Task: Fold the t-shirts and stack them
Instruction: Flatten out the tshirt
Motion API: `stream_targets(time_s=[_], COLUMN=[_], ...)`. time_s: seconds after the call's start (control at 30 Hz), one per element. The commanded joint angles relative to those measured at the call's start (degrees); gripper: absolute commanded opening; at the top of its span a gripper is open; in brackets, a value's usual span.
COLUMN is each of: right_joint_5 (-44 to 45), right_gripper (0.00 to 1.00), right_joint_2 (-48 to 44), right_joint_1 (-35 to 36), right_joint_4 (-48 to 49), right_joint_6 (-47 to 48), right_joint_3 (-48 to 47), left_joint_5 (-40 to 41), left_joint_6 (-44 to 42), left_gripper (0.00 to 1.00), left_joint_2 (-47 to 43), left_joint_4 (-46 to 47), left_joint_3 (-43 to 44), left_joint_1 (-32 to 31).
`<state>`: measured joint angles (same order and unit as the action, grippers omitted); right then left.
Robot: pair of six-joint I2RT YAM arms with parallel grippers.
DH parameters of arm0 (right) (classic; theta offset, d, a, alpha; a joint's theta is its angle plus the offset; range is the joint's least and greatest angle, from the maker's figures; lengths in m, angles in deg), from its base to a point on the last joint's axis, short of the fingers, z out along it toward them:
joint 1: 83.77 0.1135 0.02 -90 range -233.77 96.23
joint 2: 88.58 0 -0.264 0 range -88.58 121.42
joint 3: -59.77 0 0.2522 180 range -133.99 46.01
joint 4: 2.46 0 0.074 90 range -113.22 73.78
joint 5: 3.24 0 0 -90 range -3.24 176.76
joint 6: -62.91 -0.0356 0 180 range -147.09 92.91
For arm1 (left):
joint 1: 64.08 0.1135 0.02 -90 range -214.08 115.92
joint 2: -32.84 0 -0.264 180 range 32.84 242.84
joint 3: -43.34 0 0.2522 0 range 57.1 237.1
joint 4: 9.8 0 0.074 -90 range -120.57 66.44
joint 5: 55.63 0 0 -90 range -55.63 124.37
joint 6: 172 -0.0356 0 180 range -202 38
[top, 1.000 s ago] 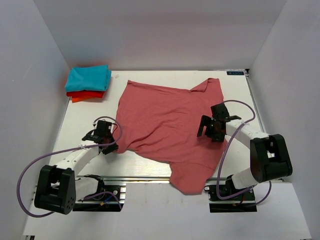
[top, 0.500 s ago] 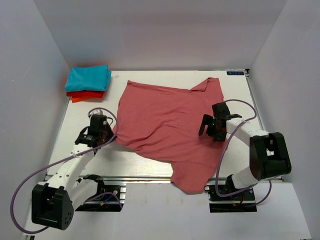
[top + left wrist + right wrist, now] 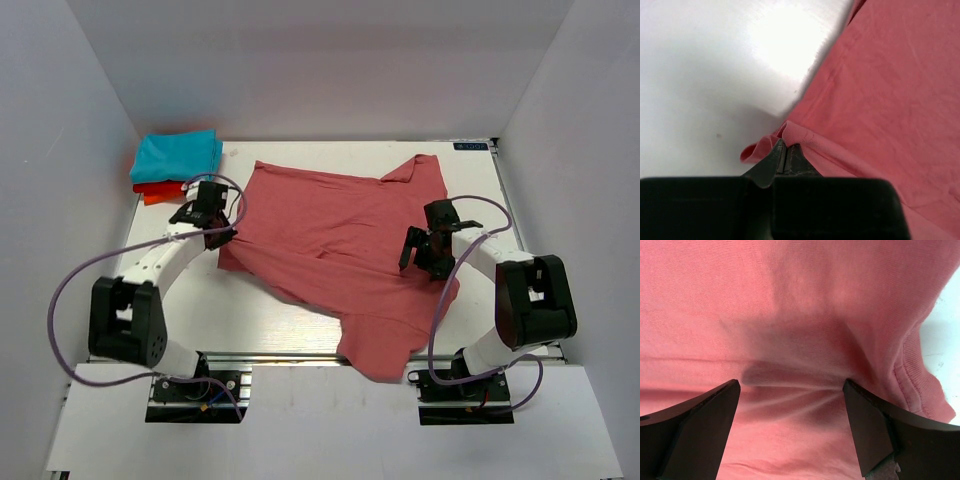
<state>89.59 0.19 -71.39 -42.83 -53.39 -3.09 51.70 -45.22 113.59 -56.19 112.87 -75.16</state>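
- Cloth covers the middle: a large salmon-pink short-sleeved t-shirt (image 3: pixel 340 250) lies spread but crooked on the white bench (image 3: pixel 260 310). Its long axis slants from far left to near right, with a tail drooping over the near edge.
- The left claw (image 3: pixel 786 150) is pinched tight on the shirt's left hem, and the whole body spreads away to its right.
- The right claw (image 3: pixel 792 390) gapes wide over the shirt's right side, gripping nothing.
- A folded turquoise tee (image 3: pixel 178 155) sits atop a folded orange-red tee (image 3: pixel 160 192) at far left, nearest the left arm.
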Motion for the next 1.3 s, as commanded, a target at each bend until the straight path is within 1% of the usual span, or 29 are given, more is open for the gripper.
stream_targets(time_s=[0.0, 0.03, 0.1, 0.13, 0.17, 0.2, 0.23, 0.27, 0.3, 0.33, 0.37, 0.57, 0.7, 0.73, 0.83, 0.87, 0.97, 1.0, 1.07, 1.1, 1.13, 1.17, 1.27], right_joint_5=[2.6, 2.6, 2.6, 2.9, 3.0, 3.0, 3.3, 3.3, 3.4, 3.5, 3.4, 3.0, 4.6, 6.9, 8.6, 8.9, 9.6, 9.6, 11.3, 11.9, 12.4, 11.6, 10.8], right_gripper=[0.90, 0.90, 0.90, 0.90, 0.90, 0.90, 0.90, 0.90, 0.90, 0.90, 0.90, 0.90, 0.90, 0.90, 0.90, 0.90, 0.90, 0.90, 0.90, 0.90, 0.90, 0.90, 0.90], right_joint_2=[3.2, 3.8, 4.1, 4.3, 4.6, 4.6, 4.7, 4.7, 4.7, 4.7, 4.8, 5.0, 4.6, 4.5, 5.3, 5.5, 7.3, 8.4, 11.3, 12.2, 14.7, 15.8, 19.3], right_joint_1=[-1.0, -1.0, -1.0, -1.0, -1.1, -1.1, -1.0, -1.2, -1.1, -1.1, -1.1, -1.1, -1.3, -1.4, -2.4, -3.0, -4.5, -5.2, -6.3, -7.2, -7.6, -9.3, -11.0], right_joint_4=[-2.3, -2.3, -2.1, -2.4, -2.3, -2.3, -2.5, -2.6, -2.6, -2.5, -2.5, -2.3, -3.2, -3.7, -5.3, -5.5, -5.0, -5.1, -4.6, -4.6, -4.9, -5.5, -5.6], right_joint_6=[2.0, 2.0, 2.0, 2.0, 2.0, 1.9, 2.0, 1.8, 2.0, 1.8, 1.9, 2.0, 1.4, 1.3, 0.6, 0.7, 0.4, 1.2, 1.7, 2.6, 3.5, 4.4, 6.9], right_joint_3=[0.7, 0.3, 0.1, 0.1, 0.1, 0.0, 0.1, 0.1, 0.4, 0.3, 0.5, 0.5, 0.6, 0.6, -0.5, -0.8, -3.0, -5.0, -9.4, -10.5, -14.1, -15.7, -22.0], left_joint_5=[-1.1, -3.3, -4.2, -5.8, -6.6, -6.6, -7.1, -7.1, -7.8, -7.8, -7.8, -6.2, -4.7, -4.7, -7.2, -7.8, -12.9, -16.1, -18.6, -19.2, -19.2, -19.2, -18.6], left_joint_6=[-3.7, -4.8, -5.7, -7.4, -8.0, -8.0, -8.6, -8.6, -8.6, -9.2, -9.2, -8.6, -8.1, -8.1, -8.1, -8.1, -8.6, -9.2, -9.2, -9.7, -9.7, -9.7, -10.8], left_gripper=[0.02, 0.02, 0.01, 0.01, 0.04, 0.04, 0.09, 0.32, 0.52, 0.77, 1.00, 1.00, 1.00, 1.00, 1.00, 1.00, 1.00, 1.00, 1.00, 1.00, 1.00, 1.00, 1.00], left_joint_2=[4.7, 8.1, 11.6, 13.1, 15.5, 16.3, 16.3, 16.8, 16.1, 15.4, 14.5, 5.7, 3.7, 3.7, 0.5, -0.8, -6.2, -7.3, -8.6, -8.6, -8.6, -8.6, -7.5], left_joint_4=[3.3, 5.2, 4.7, 4.7, 4.7, 4.1, 4.1, 4.1, 4.1, 4.1, 4.1, 5.1, 4.9, 4.8, 5.4, 6.1, 11.6, 13.4, 15.9, 15.9, 15.4, 14.9, 13.0], left_joint_3=[4.2, 5.7, 8.3, 10.5, 11.5, 12.1, 12.6, 12.6, 12.6, 11.7, 11.2, 4.6, 2.6, 1.9, -1.5, -4.3, -9.9, -10.9, -12.3, -12.3, -12.3, -12.3, -10.6], left_joint_1=[0.3, 0.3, 0.3, 0.3, 0.3, 0.3, 0.3, 0.3, 0.3, 0.3, 0.3, 0.3, 0.3, 0.3, 0.3, 0.3, 0.3, 0.3, 0.3, 0.3, 0.3, 0.3, 0.3])
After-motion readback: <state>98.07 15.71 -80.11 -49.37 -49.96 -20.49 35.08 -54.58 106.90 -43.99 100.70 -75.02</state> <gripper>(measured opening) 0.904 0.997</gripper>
